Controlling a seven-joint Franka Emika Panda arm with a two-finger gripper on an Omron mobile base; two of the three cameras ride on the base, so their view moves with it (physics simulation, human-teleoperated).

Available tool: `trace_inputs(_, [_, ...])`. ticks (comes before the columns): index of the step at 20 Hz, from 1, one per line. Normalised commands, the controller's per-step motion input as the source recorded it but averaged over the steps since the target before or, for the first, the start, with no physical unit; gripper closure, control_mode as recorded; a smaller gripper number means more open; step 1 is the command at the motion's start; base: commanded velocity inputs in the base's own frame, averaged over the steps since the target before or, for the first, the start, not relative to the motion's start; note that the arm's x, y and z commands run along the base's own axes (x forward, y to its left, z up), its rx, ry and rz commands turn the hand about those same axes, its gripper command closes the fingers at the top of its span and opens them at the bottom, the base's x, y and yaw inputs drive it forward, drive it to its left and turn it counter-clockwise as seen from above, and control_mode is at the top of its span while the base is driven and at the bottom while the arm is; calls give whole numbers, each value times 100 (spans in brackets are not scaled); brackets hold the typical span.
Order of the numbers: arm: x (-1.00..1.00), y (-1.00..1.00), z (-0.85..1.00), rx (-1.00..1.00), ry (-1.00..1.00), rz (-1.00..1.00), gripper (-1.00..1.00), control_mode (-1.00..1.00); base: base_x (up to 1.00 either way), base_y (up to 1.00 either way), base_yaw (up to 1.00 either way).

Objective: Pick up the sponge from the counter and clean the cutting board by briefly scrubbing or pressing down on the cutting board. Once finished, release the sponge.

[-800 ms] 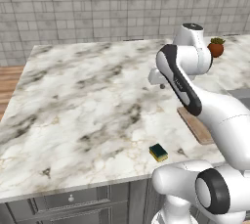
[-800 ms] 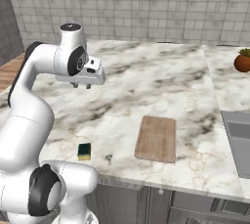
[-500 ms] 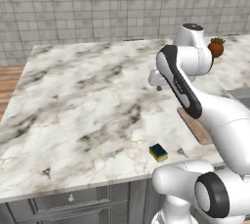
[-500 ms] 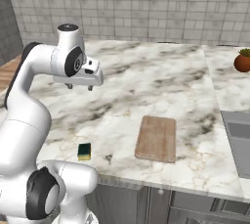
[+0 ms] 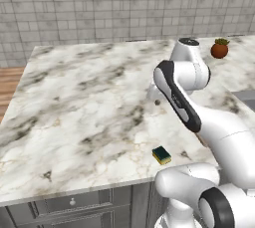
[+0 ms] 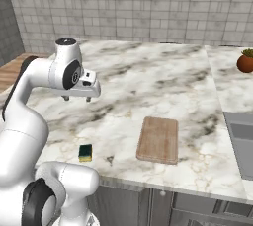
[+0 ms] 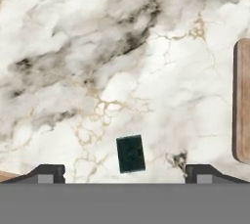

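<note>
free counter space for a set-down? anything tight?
Widest bare patch: the counter from the back wall to the cutting board, and left of the arm in the left base view. Bare strip between the sponge and the board. Tighter at the right end: the sink, the round plant pot.

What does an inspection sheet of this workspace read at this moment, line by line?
Surface: white marble counter with grey-brown veining, on grey cabinets.
Job's things: sponge, green side up, lies near the counter's front edge, untouched; cutting board lies flat, apart from the sponge, nothing on it.
Clutter: round reddish-brown pot with a green plant, far back toward the sink side.
Grippers: gripper open, empty, hanging above the counter and pointing down; in the hand view the sponge sits between its fingertips, well below.
Cables: nothing seen.
Surroundings: grey tiled wall behind, sink to the right of the board, wooden floor at the left.
</note>
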Motion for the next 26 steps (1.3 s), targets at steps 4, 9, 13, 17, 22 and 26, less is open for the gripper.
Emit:
trace_inputs(4, [-8, 0, -80, -2, 7, 6, -100, -100, 0, 0, 0])
trace_inputs(9, [-12, 0, -88, -2, 9, 4, -100, -100, 0, 0, 0])
trace_inputs(13, [-29, 0, -67, 0, 5, 0, -100, -100, 0, 0, 0])
trace_inputs(17, [-10, 0, -42, 0, 0, 0, -100, -100, 0, 0, 0])
trace_inputs(22, [0, 0, -44, 0, 0, 0, -100, -100, 0, 0, 0])
trace_inputs(26, [0, 0, -46, 0, 1, 0, -100, -100, 0, 0, 0])
